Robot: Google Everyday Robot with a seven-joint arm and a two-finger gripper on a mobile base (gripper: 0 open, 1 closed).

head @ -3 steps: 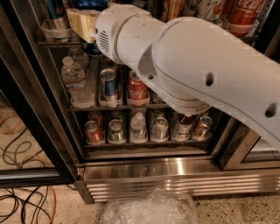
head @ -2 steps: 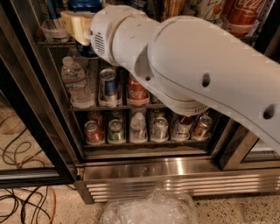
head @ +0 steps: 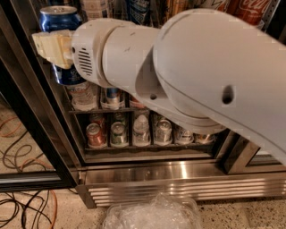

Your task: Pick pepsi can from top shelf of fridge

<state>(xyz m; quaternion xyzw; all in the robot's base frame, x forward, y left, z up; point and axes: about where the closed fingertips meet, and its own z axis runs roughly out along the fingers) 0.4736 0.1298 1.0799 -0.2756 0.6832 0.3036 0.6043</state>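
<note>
The pepsi can is a tall deep-blue can with a silver rim, upright at the top left of the camera view. My gripper has cream fingers closed around the can's middle, in front of the fridge's left side. The can's lower part shows below the fingers. My big white arm hides most of the fridge interior. The top shelf is hidden behind the arm; only the tops of several tall cans show along the upper edge.
Lower wire racks hold short cans and water bottles. The black door frame stands at the left. The steel louvred base runs below. A crumpled clear plastic sheet and cables lie on the floor.
The gripper has moved left and lower in the view, and the blue can now shows in its fingers. The view of the fridge has stayed the same.
</note>
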